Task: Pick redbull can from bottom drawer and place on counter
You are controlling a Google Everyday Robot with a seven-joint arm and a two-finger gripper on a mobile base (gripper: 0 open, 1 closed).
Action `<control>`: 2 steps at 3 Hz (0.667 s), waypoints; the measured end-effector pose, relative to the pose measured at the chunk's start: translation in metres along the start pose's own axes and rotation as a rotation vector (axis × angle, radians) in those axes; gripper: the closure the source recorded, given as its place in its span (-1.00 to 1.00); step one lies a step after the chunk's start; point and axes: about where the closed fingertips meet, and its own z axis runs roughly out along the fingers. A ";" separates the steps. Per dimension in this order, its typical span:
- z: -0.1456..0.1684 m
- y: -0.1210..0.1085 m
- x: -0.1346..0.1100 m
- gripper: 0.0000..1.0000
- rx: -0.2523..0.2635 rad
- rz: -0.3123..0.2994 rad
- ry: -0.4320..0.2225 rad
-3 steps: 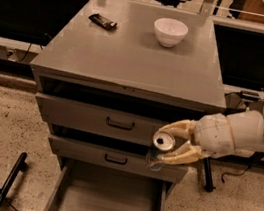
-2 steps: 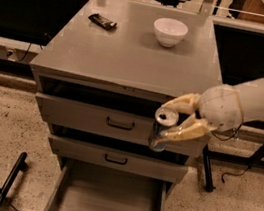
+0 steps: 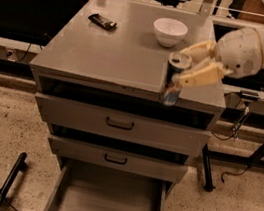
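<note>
1. Counter (image 3: 126, 50): flat matte grey top of the drawer cabinet and the place where the can is to go. Bare surface lies left of and beyond the can.
2. Bottom drawer (image 3: 110, 200): the lowest grey tray, pulled open toward the viewer below the two upper drawers (image 3: 118, 123). Nothing shows inside it, so the can is judged to be already lifted out.
3. Hand (image 3: 185, 66): reaches in from the right at the near right corner of the counter. Its two pale fingers (image 3: 203, 74) are closed on the can's upper half.
4. White bowl (image 3: 169, 31): stands on the far right of the counter, just beyond the hand and apart from the can.
5. Redbull can (image 3: 173, 82): held almost upright at the counter's near right edge, with its foot overlapping the front lip in this view. Whether it touches the counter cannot be told.
   - Handling (judged): light, thin-walled and smooth, so it dents under a hard squeeze and slips under a weak one. Being narrow and tall, it tips easily when set down. The best hold is across the mid-body, from the sides.
   - Appearance: slim cylinder with blue-and-silver sides, a trace of red and a shiny silver top.
6. Black wrapped bar (image 3: 102, 21): lies flat at the far left, well apart.
</note>
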 end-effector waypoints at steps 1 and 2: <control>-0.019 -0.047 0.003 1.00 0.119 0.072 -0.044; -0.046 -0.088 0.009 1.00 0.263 0.158 -0.065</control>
